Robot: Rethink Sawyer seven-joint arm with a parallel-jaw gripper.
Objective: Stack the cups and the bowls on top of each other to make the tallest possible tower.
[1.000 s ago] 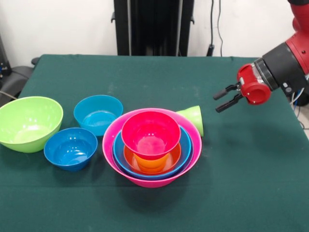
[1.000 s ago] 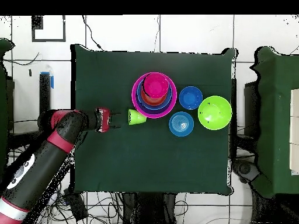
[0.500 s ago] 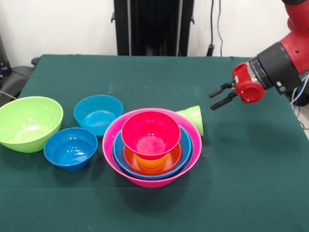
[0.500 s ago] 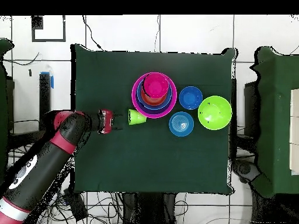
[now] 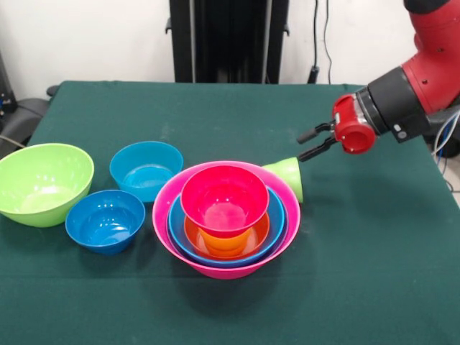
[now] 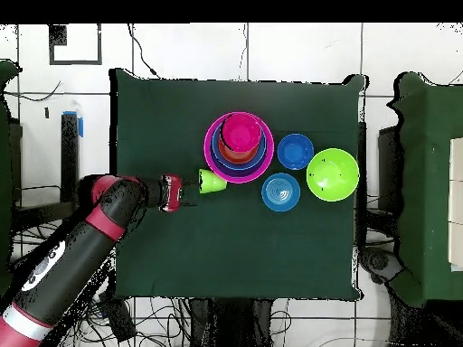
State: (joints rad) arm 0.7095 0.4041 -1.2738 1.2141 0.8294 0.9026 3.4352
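A: We're on the lime cup (image 5: 285, 175). It lies on its side against the pink bowl (image 5: 172, 210), behind the tower (image 5: 225, 215).
B: Gripper (image 5: 310, 143) hangs just beside it, jaws apart, empty. Next we need to straddle the cup and close.

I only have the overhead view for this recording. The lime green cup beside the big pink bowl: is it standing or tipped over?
Observer: Tipped over. The lime green cup lies on its side against the big pink bowl, mouth pointing away from the bowl.
Operator: And the gripper?
Observer: The gripper is open and holds nothing, with its tips just above the cup's mouth end.
Operator: How does the stack sit?
Observer: The red-pink bowl is perched on an orange piece, not nested down.
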